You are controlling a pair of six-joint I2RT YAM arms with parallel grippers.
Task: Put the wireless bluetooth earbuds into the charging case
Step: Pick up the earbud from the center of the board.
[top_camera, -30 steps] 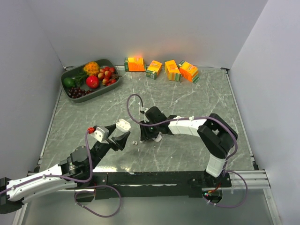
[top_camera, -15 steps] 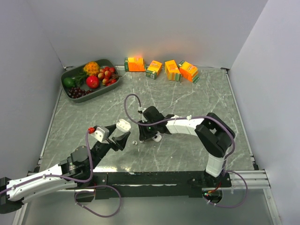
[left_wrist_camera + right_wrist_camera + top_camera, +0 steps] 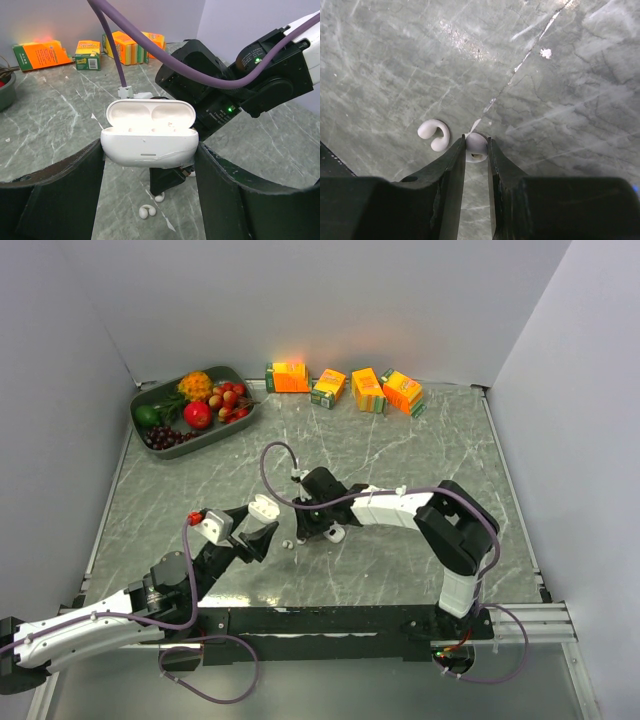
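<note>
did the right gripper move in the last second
Yes, the right gripper has shifted slightly left, nearer the loose earbud lying on the table.

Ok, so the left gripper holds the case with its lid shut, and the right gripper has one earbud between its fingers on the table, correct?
Not quite: the left wrist view shows the left gripper holding the case with its lid open. The rest stands: the right gripper has one earbud between its fingers on the table.

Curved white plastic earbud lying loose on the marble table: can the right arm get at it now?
Probably yes: the curved white earbud lies uncovered just beside the right gripper, though its jaws pinch the other white earbud.
</note>
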